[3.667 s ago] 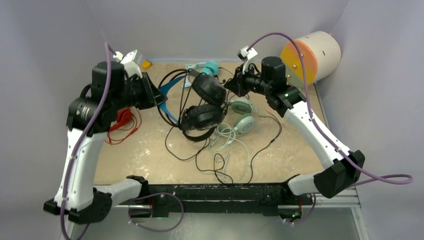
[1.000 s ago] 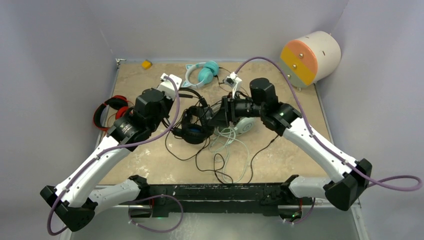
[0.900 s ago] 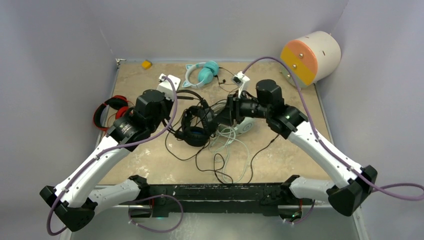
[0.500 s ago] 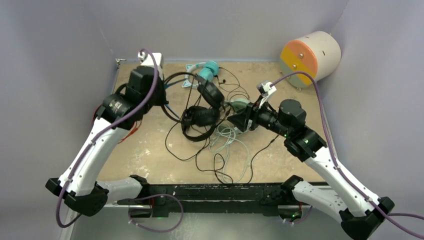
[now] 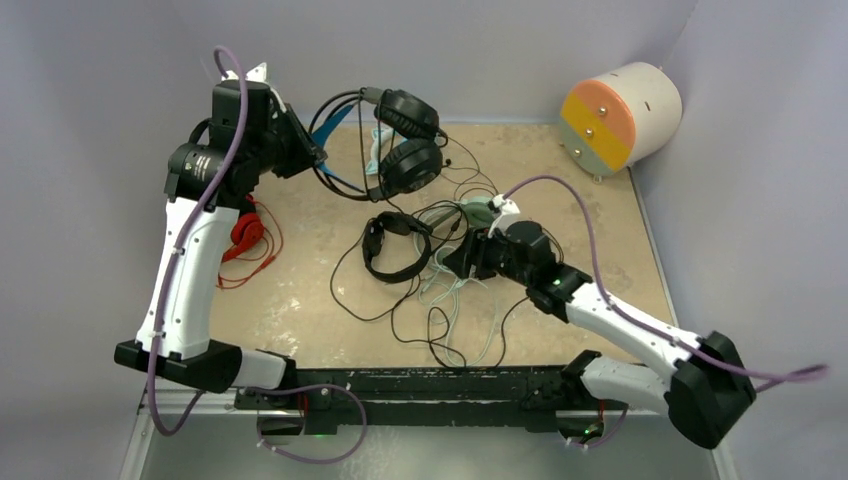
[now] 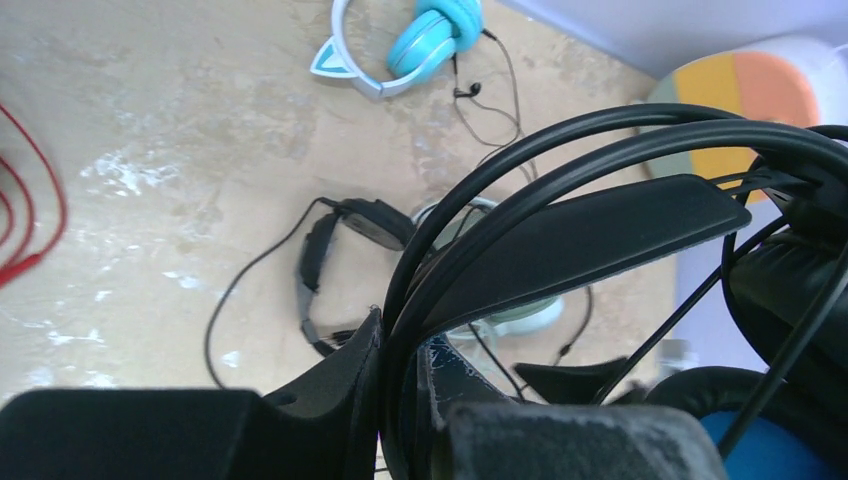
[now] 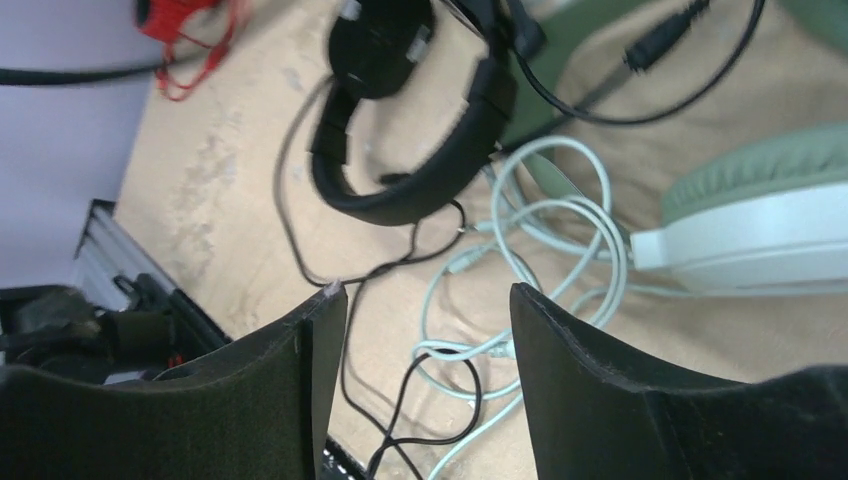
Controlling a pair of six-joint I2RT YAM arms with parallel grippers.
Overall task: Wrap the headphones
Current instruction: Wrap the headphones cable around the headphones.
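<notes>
My left gripper (image 5: 310, 158) is raised at the back left, shut on the headband of the black headphones with the blue inner band (image 5: 408, 140). Their two earcups hang in the air to its right. In the left wrist view the black headband (image 6: 560, 230) runs between my pinched fingers (image 6: 350, 370). My right gripper (image 5: 456, 262) stands open low over the tangle of mint-green cable (image 7: 560, 220) and black cable (image 7: 440, 385), holding nothing. The small all-black headphones (image 5: 388, 248) lie to its left. The mint-green headphones (image 7: 760, 215) lie beside it. The red headphones (image 5: 245, 235) lie at the left. The teal cat-eared headphones (image 6: 420, 40) lie at the back.
A big cream drum with an orange face (image 5: 620, 110) lies at the back right corner. Thin black cables (image 5: 430, 335) trail across the tan tabletop (image 5: 300, 300) toward the black front rail (image 5: 430, 385). Grey walls close in the back and both sides.
My left arm has lifted the black-and-blue headphones off the table, up and toward the back left. My right gripper has opened wider and drawn back toward the near side, over the cable tangle.
</notes>
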